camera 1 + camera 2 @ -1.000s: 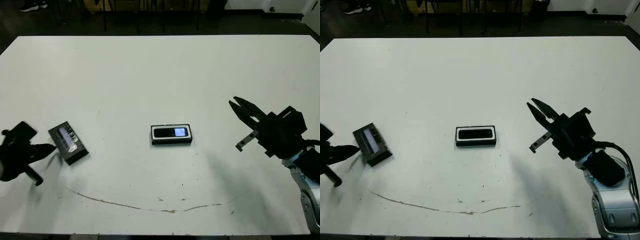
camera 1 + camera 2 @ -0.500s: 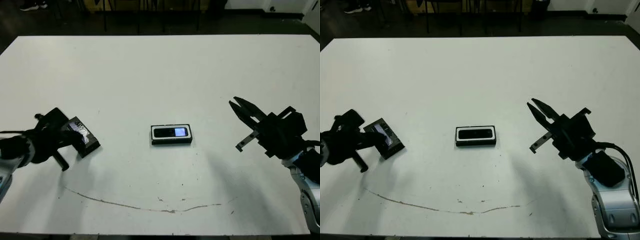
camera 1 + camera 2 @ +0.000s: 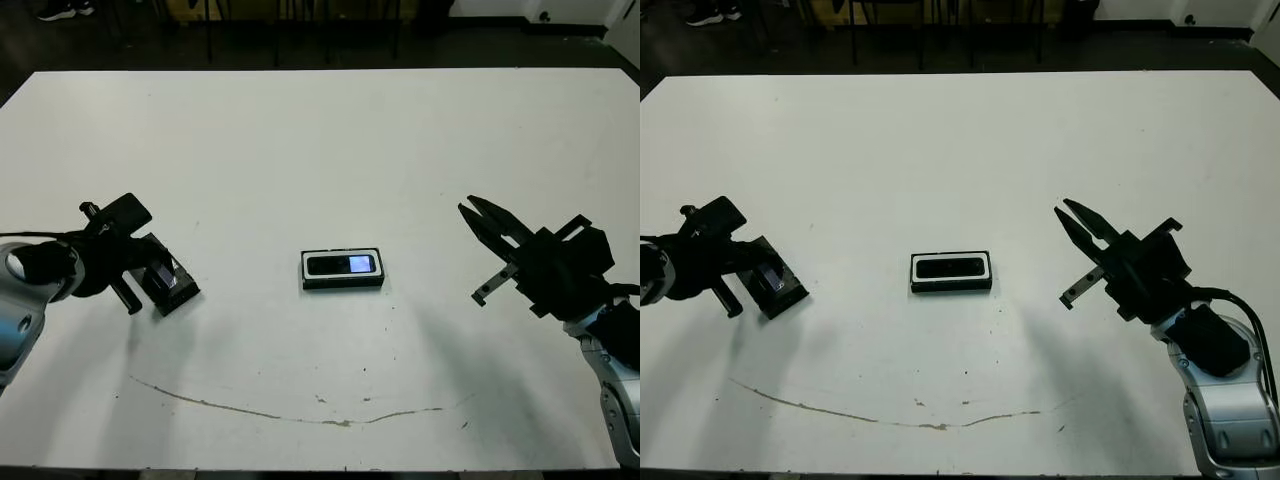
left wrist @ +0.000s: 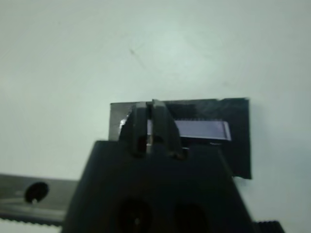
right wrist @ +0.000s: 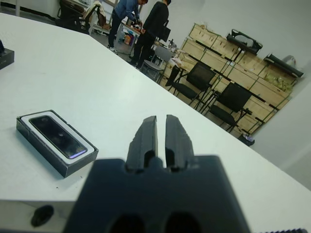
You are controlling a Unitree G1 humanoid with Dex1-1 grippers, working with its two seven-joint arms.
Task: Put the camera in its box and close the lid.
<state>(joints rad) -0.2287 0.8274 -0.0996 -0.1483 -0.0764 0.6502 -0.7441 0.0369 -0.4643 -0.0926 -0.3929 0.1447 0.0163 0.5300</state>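
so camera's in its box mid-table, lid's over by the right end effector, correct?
Not quite: the lid is by the left end effector, not the right one, as the left eye view shows. The camera does lie in its box mid-table.

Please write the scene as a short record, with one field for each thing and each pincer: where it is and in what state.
camera: lies inside its box, pale window facing up
box: open, near the middle of the table, no lid on it
lid: on the table's left part, apart from the box
left pincer: fingers together, over the lid; a grip on it cannot be confirmed
right pincer: above the table's right part, to the right of the box, holding nothing
table: white, with a thin brownish streak near the front edge
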